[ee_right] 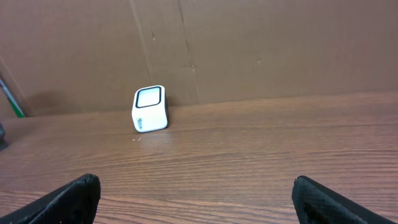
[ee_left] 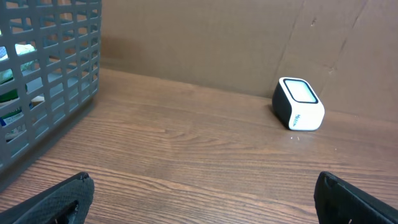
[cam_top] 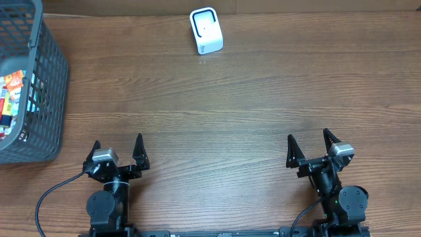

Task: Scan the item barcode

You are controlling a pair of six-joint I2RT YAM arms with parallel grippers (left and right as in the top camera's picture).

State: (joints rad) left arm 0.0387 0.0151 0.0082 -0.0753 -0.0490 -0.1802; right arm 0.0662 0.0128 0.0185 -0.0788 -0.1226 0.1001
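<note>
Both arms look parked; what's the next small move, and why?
Probably swing the left gripper toward the basket to pick an item: it and the right gripper stand open and empty, the packets sit in the basket on the left, and nothing is before the scanner yet.

Scanner (cam_top: 206, 30) at the far edge of the table (cam_top: 230, 112) — basket (cam_top: 51, 85) at left, items (cam_top: 12, 92) inside.

This looks like a lab bench staged as a shop checkout: a wood-grain table (cam_top: 217, 118) backed by plain cardboard sheets (ee_right: 280, 43). A grey plastic shopping basket (cam_top: 52, 92) of packaged goods (cam_top: 13, 84) and a small white countertop scanner (cam_top: 206, 30) suggest the shop.
</note>
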